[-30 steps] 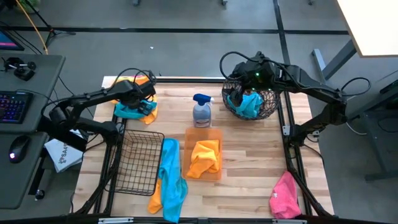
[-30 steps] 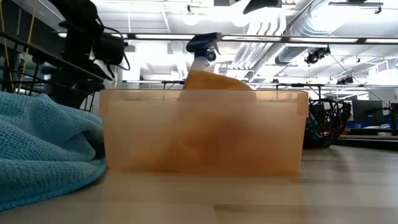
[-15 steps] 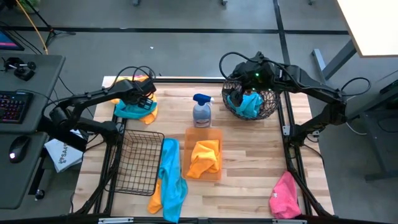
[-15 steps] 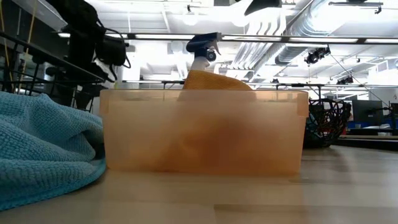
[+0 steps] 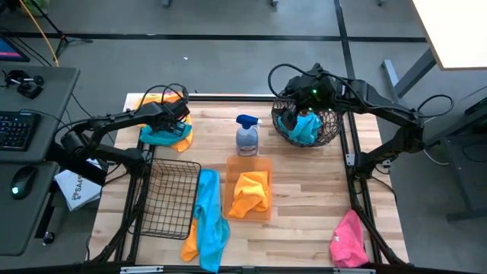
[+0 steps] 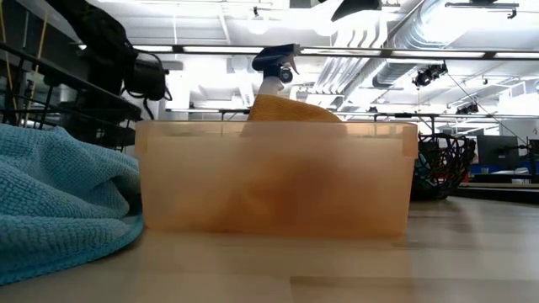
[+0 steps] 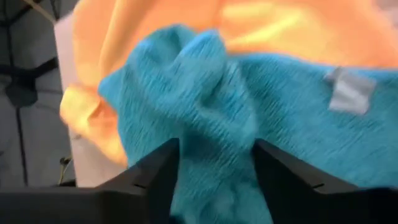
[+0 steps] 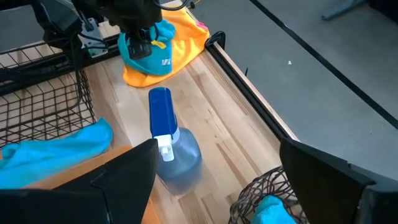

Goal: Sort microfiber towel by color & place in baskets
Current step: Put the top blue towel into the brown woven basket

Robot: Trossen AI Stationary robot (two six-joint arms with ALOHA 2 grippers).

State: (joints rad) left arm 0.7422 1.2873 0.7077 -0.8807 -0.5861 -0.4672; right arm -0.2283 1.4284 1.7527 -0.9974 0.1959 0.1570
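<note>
With its fingers spread open over the teal towel (image 7: 217, 118) at the tabletop's far-left corner, the left claw (image 5: 176, 116) should pinch only teal, not the orange towel (image 7: 261, 28) beneath; the right claw (image 5: 293, 103) waits open over the round basket (image 5: 329, 131).

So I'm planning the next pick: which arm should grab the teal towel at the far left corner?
Left. Its end effector hangs open right over that teal microfiber towel; the right end effector sits above the round wire basket.

The right claw (image 8: 214, 180) is spread wide, its 2 dark fingers (image 8: 134, 177) framing a blue-capped spray bottle (image 8: 171, 149) standing on the wooden desk (image 8: 214, 134). Beyond it, the left claw (image 8: 142, 46) presses on a teal towel (image 8: 146, 56) lying over an orange towel (image 8: 180, 40). A black wire-grid basket (image 8: 43, 99) has another teal towel (image 8: 59, 149) beside it.
</note>
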